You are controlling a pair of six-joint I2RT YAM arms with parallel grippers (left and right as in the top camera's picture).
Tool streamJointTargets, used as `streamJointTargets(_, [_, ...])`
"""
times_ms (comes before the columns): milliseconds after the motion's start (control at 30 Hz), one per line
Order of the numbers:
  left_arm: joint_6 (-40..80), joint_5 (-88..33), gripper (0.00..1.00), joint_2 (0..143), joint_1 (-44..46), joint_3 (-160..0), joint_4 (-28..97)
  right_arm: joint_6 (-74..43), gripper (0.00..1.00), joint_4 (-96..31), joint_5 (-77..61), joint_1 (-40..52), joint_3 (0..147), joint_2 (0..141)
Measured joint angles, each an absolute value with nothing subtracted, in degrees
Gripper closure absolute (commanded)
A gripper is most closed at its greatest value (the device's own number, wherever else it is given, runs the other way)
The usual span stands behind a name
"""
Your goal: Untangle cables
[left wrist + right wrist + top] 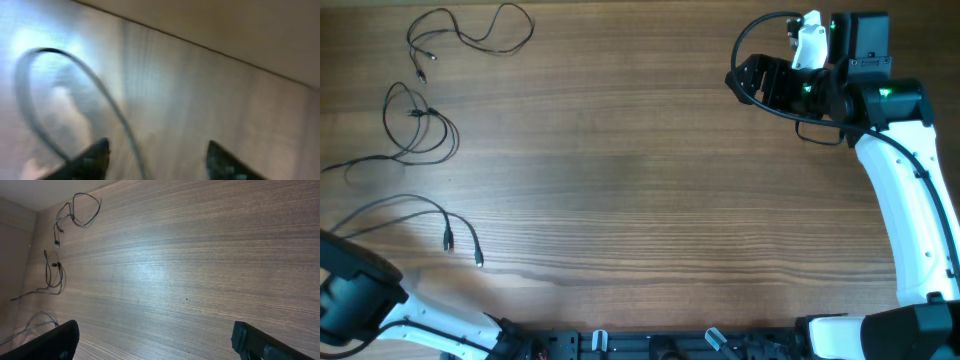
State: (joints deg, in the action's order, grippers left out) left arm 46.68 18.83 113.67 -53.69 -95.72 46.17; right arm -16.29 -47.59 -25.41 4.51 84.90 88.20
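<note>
Three thin black cables lie apart on the left of the wooden table: a looping cable (470, 35) at the back, a coiled cable (420, 128) in the middle, and a long cable (415, 212) near the front whose plugs (478, 260) point toward the table's front edge. My left arm (350, 292) is at the front left corner, by the long cable. In the blurred left wrist view my left gripper (157, 152) is open, and a loop of that cable (75, 62) runs down between its fingers (95, 160) without being pinched. My right gripper (157, 340) is open, with bare table between its fingers.
My right arm (910, 200) stands at the back right, and its gripper (745, 82) points left over the table. The right wrist view shows all three cables far off at the left, such as the back cable (80, 210). The table's left edge (20, 255) is close behind them.
</note>
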Motion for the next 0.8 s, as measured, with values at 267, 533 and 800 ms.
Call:
streamJointTargets(267, [52.5,22.6,0.21,113.7,-62.8,-95.7,54.9,-16.2,0.00,-48.0,-25.4,4.5,84.9,88.2])
streamJointTargets(533, [53.8,19.7,0.34,115.5,-64.6,-94.7,53.8,-16.2,0.00,-47.8,-25.4,4.5,84.9,88.2])
streamJointTargets(800, [52.3,17.5,0.96,121.3,-64.6,-94.1,51.1,-16.2,0.00,-47.7,-25.4,4.5,84.9,88.2])
